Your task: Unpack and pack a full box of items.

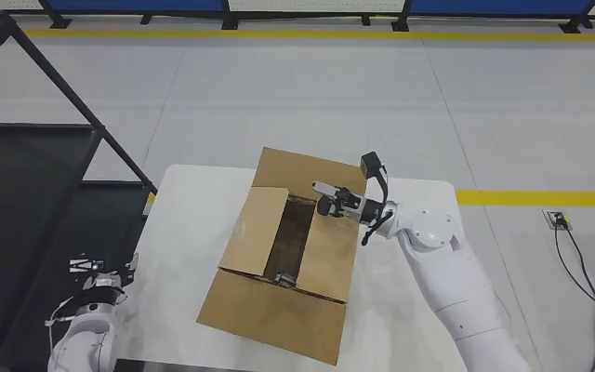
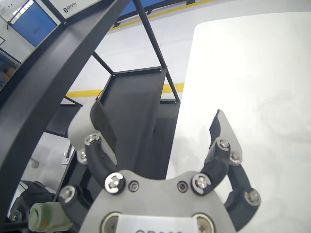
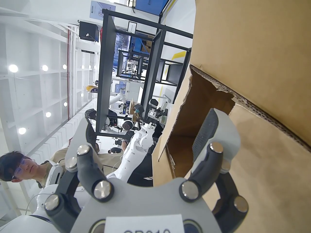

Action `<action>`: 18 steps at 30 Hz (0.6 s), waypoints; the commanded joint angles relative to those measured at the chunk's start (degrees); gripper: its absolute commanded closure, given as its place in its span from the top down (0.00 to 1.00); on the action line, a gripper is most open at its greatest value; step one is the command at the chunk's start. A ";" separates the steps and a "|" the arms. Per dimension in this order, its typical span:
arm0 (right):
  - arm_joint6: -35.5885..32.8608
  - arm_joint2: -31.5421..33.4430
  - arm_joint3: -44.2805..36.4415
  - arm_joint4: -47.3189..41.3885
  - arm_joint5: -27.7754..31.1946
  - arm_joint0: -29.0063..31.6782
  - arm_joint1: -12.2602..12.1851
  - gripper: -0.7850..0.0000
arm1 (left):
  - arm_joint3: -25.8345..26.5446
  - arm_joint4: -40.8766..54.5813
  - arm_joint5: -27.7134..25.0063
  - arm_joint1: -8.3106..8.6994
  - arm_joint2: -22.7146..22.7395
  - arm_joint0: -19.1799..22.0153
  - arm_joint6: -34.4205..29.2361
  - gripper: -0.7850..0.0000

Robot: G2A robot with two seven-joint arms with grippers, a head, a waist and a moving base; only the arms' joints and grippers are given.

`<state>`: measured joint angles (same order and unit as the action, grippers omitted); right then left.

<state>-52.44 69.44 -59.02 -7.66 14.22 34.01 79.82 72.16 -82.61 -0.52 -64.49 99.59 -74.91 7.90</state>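
Note:
A brown cardboard box (image 1: 279, 270) stands in the middle of the white table (image 1: 191, 219) with its far and near flaps folded outward, its left and right flaps lying inward and a dark opening (image 1: 293, 232) between these two. My right gripper (image 1: 321, 198) hovers open over the far right corner of that opening, just above the right flap (image 1: 335, 251). In the right wrist view this gripper (image 3: 149, 129) has nothing between its fingers, and the box's inner wall (image 3: 206, 90) and flap edge lie just beyond it. My left gripper (image 2: 160, 122) is open and empty at the table's near left edge (image 1: 102, 272), far from the box.
A black metal shelf frame (image 1: 56, 177) stands just left of the table, close to the left gripper, with its trays (image 2: 131, 98) right behind the fingers. Bare tabletop (image 2: 243, 73) lies left of the box. What is inside the box is hidden.

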 commanded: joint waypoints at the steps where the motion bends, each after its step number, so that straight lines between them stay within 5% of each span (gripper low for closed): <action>1: 0.04 -0.14 0.14 -0.14 0.01 -0.18 -0.04 1.00 | 0.25 0.16 -1.29 0.11 0.46 -0.48 0.48 1.00; 6: 0.24 -0.73 0.40 -0.34 -0.32 -0.71 -0.05 1.00 | 1.92 2.23 -3.41 0.02 0.54 -1.11 1.69 1.00; 10: 0.45 -1.11 0.53 -0.37 -0.35 -0.97 -0.09 1.00 | 6.98 4.30 -15.40 0.43 0.77 -4.73 5.12 1.00; 18: 1.53 2.93 1.44 -1.93 1.77 -0.27 -1.31 1.00 | 12.37 -11.54 -35.16 2.68 0.72 -10.84 12.55 1.00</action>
<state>-51.33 71.08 -57.66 -9.17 15.27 33.39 78.83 84.47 -92.42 -32.48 -62.09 100.49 -85.61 19.54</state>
